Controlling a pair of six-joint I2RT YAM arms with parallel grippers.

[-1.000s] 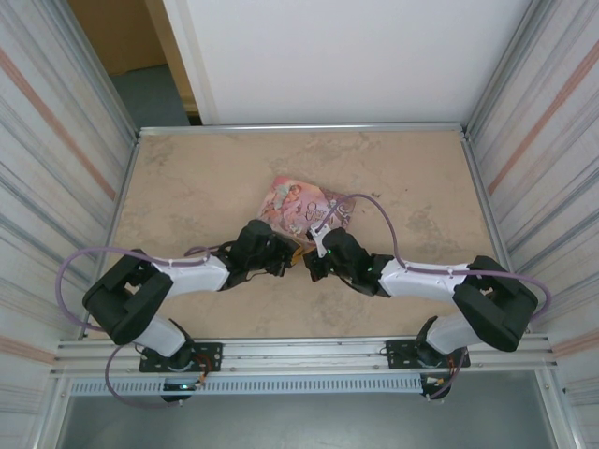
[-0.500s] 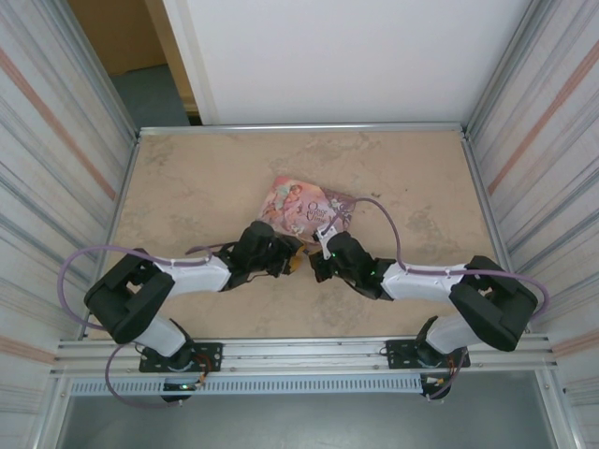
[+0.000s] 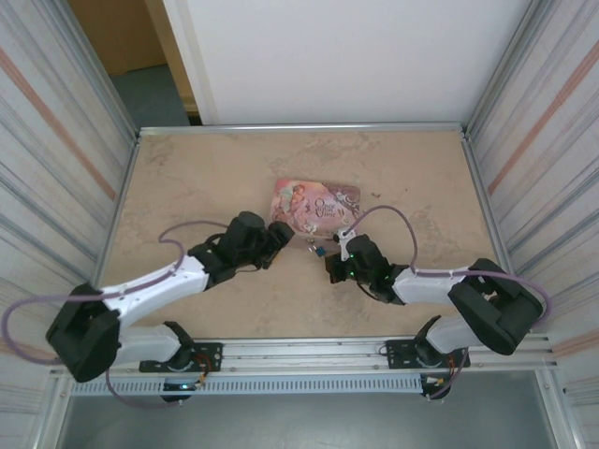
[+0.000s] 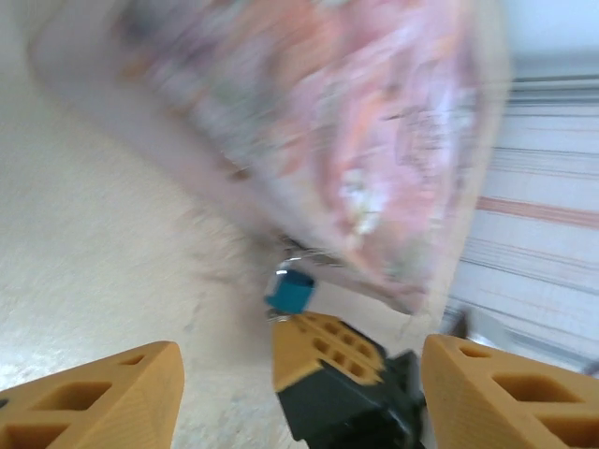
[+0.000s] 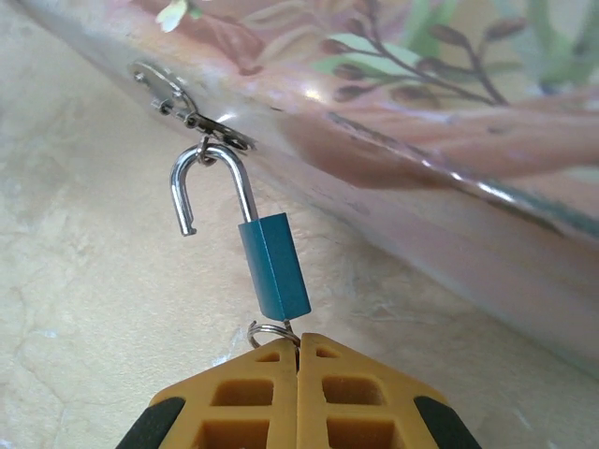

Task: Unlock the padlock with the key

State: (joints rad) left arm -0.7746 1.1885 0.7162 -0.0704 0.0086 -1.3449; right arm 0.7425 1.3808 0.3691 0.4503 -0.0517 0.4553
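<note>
The tiny teal padlock [image 5: 273, 267] hangs by its silver shackle [image 5: 201, 182] from the hasp of the pink tin [image 5: 440, 122]. One shackle end stands free of the body. My right gripper [image 5: 298, 341] is shut on the key, which sits in the padlock's underside; its ring [image 5: 270, 329] shows at the fingertips. From above, the right gripper [image 3: 335, 262] lies just near-right of the padlock [image 3: 318, 250]. My left gripper [image 3: 279, 234] is open to the left of it, holding nothing. In the blurred left wrist view the padlock [image 4: 288, 290] sits ahead of the open left gripper [image 4: 299, 374].
The pink tin [image 3: 316, 206] lies flat near the middle of the beige table [image 3: 206, 178]. Metal rails edge the table, with corrugated walls on both sides. Bare table stretches to the left, the back and the far right.
My left gripper has opened, let go at the padlock and drawn back to the left, its elbow swinging low. The right gripper and the tin have shifted a little to the right.
</note>
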